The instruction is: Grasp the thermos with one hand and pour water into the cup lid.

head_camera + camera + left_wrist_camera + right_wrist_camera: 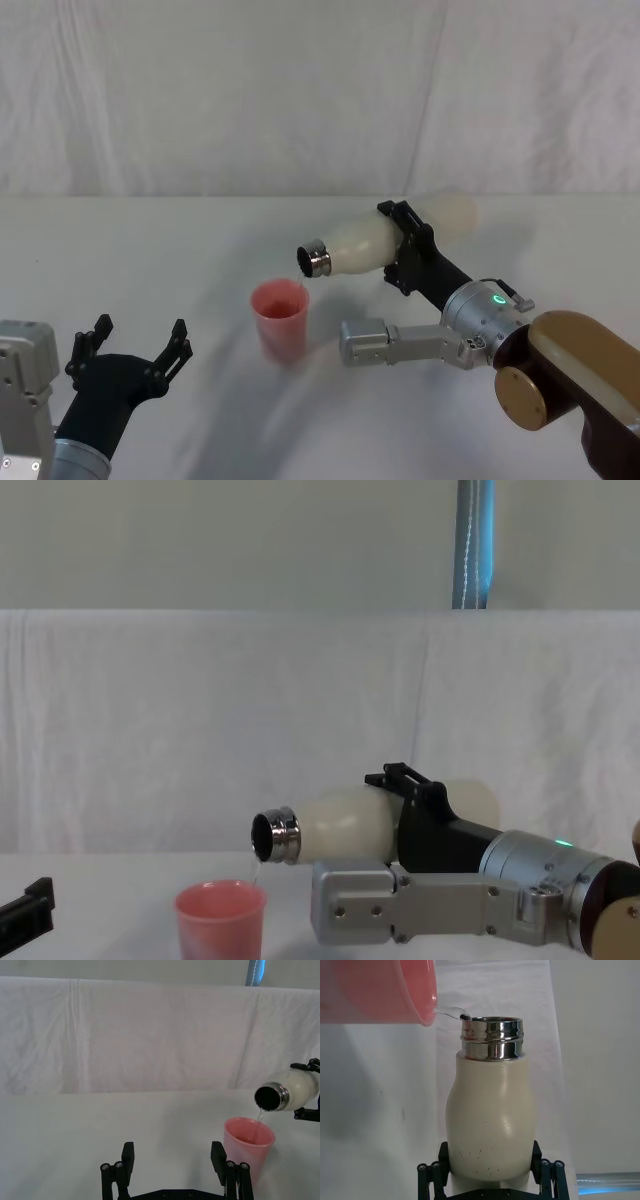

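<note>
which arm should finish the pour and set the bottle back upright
Right. The right pincer is shut on the thermos, tipped with its neck over the cup lid and water running in. The left pincer sits open and empty to the cup's left.

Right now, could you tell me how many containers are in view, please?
2. The thermos is held tipped in the right gripper above the table, pouring into the pink cup lid, which stands on the table beneath its neck.
</note>
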Motion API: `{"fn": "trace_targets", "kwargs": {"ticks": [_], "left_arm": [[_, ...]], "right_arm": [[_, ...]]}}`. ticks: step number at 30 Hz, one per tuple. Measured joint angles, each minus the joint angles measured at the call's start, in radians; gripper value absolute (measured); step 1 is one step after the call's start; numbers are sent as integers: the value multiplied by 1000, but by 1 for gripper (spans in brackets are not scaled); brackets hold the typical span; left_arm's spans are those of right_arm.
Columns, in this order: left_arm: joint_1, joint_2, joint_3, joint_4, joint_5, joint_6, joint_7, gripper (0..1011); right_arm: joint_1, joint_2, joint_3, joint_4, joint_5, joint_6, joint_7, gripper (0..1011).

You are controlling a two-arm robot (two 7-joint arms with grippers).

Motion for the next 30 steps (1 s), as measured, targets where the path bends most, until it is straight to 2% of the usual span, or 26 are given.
{"fn": "trace_targets", "kwargs": {"ticks": [20,30], "left_arm": [[0,0,0,0,0,0,0,1001],[0,0,0,0,0,0,0,1001]], "right_arm": [[-11,6,6,-19,19,-10,22,950],[-5,11,-3,-20,-4,-6,13,950]]}}
